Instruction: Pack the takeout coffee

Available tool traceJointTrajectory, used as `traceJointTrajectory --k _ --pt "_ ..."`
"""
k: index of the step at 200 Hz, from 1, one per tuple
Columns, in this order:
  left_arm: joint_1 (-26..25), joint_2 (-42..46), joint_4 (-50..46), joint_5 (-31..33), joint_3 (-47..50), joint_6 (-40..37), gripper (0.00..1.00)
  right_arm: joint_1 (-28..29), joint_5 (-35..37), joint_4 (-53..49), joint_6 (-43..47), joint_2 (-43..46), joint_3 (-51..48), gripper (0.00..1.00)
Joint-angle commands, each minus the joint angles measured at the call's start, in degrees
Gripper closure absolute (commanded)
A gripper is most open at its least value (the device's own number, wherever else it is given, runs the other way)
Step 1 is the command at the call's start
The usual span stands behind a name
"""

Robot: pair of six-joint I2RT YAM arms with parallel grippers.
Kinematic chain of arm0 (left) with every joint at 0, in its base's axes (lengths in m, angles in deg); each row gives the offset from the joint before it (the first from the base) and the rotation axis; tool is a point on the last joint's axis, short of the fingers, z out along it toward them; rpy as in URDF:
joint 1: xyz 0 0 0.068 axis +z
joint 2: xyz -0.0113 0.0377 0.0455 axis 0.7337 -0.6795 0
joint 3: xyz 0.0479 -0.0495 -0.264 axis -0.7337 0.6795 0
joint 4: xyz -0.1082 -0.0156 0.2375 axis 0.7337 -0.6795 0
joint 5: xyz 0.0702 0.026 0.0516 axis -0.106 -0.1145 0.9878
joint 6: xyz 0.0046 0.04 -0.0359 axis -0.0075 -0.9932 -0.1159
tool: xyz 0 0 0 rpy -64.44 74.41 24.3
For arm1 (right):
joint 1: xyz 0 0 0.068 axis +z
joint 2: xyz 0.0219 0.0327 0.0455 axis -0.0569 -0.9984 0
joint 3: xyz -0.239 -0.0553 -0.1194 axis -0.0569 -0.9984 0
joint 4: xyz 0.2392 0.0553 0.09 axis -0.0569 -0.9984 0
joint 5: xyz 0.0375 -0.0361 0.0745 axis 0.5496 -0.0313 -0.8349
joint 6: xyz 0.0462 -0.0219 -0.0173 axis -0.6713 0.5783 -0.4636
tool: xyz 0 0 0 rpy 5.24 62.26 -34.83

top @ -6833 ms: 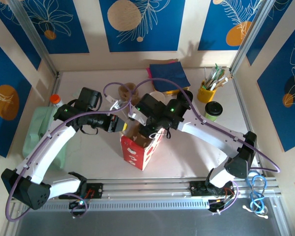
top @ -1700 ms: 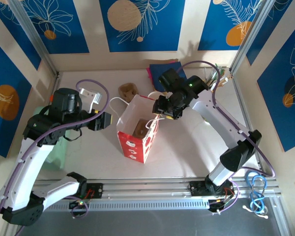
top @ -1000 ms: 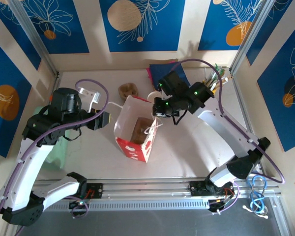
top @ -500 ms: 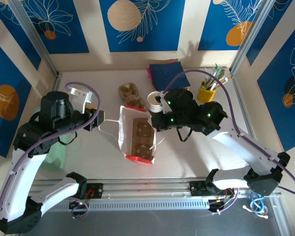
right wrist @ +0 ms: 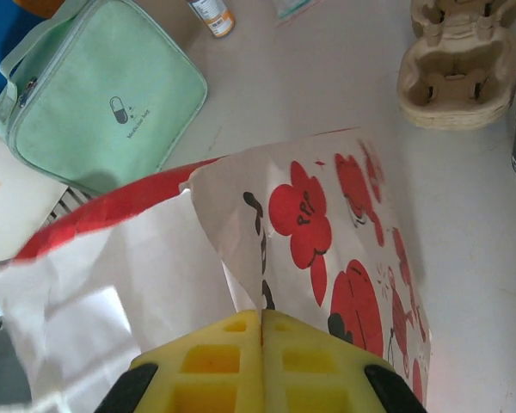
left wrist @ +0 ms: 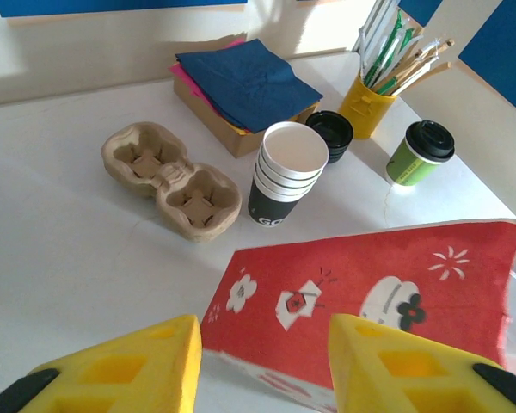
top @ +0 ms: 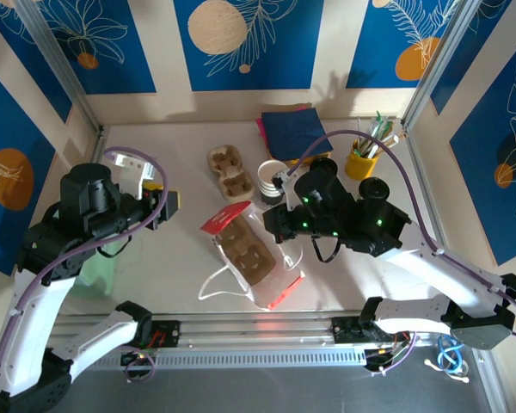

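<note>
Near the middle of the table, the paper bag point(top: 267, 280) is tilted, mouth up, with a pulp carrier point(top: 245, 249) inside. The right gripper point(right wrist: 261, 323) pinches the bag's paper edge, jaws pressed together; the left gripper point(left wrist: 262, 335) hangs wide apart, holding nothing. The takeout coffee point(top: 273, 181) stands upright off to the right of the bag. Set the bag upright first, mouth held wide; then grip the cup gently.

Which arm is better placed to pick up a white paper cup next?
Left. The left hand is open and empty, facing the white cups; the right hand is shut on the paper bag.
</note>
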Motion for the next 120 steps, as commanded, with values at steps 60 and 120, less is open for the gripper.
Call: traceJointTrajectory --k 60,120 --pt "-0.2 0.5 2.0 -0.7 0.5 0.4 0.57 1.1 2.8 1.0 -3.1 -0.4 0.7 1.0" --pt "-0.2 -0.1 2.3 -2.7 0.9 1.1 0.58 -4.0 0.6 -3.7 -12.0 -3.6 2.5 1.0"
